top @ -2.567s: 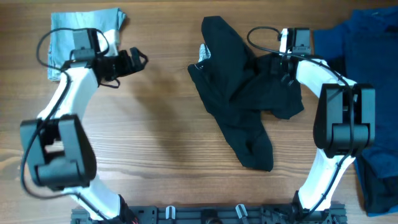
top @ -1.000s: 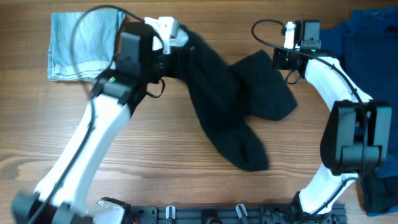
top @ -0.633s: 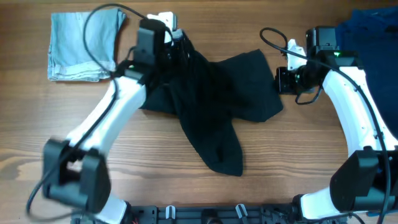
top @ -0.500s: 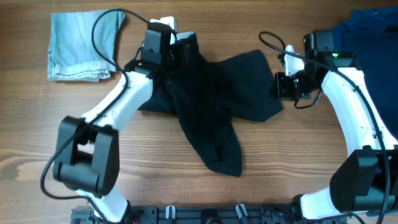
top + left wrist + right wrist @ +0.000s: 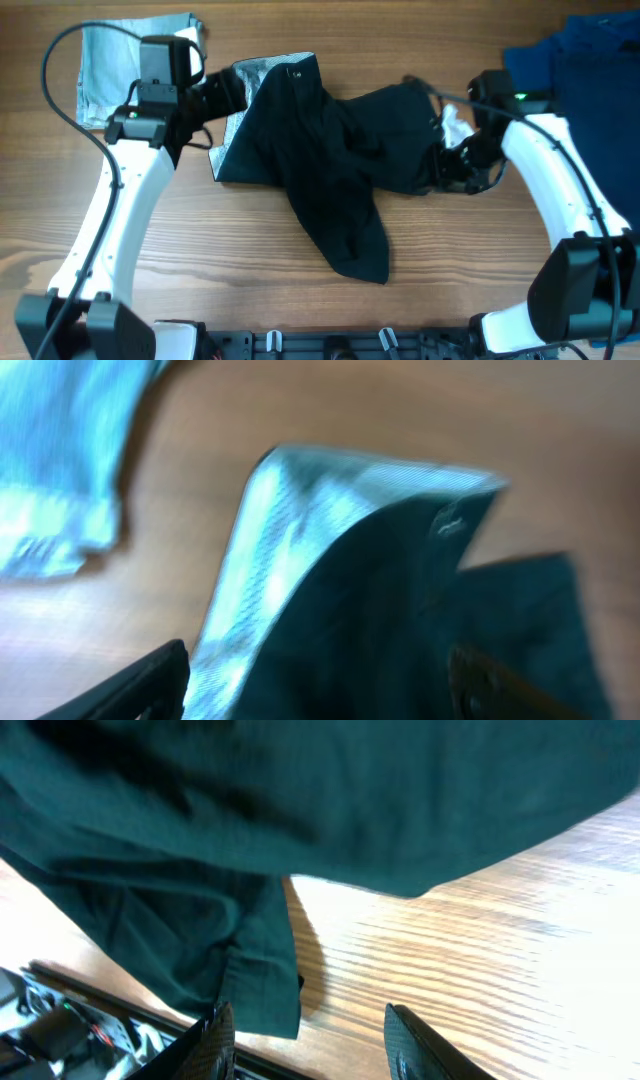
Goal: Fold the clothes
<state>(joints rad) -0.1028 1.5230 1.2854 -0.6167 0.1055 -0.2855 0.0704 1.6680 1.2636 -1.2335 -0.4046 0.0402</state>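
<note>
Fabric: black shorts soft, limp, light.
Grab: I'd pinch waistband corners.
Left gripper: spread, holding nothing.
Right gripper: spread, holding nothing.

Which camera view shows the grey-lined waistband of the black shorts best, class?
Overhead: the waistband is sharp, its button visible, with the rest of the black shorts in frame. The left wrist view shows its grey lining close but blurred. The right wrist view shows only dark cloth, no waistband.
</note>
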